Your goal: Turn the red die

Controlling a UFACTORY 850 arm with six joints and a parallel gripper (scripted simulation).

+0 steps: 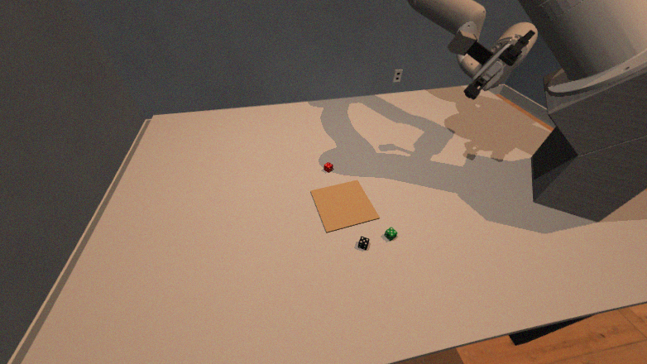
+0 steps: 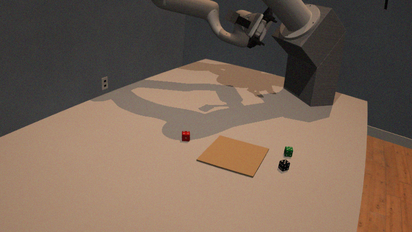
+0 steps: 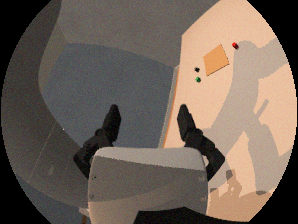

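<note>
The red die (image 1: 328,166) (image 2: 185,135) (image 3: 234,46) lies on the table just off the mat's far corner, not on it. The tan mat (image 1: 344,205) (image 2: 233,155) (image 3: 216,62) lies flat with nothing on it. The black die (image 1: 363,242) (image 2: 284,165) (image 3: 197,68) lies just off the mat's near corner, several white pips on its top. The green die (image 1: 390,233) (image 2: 288,151) (image 3: 197,79) lies next to it. My gripper (image 1: 476,88) (image 2: 255,44) (image 3: 148,111) is open and empty, high above the table near the robot base, far from all the dice.
The robot's grey base block (image 1: 587,171) (image 2: 314,66) stands at the table's far edge. The arm's shadow falls across the table up to the red die. A wooden floor (image 2: 385,184) lies beyond the table's edge.
</note>
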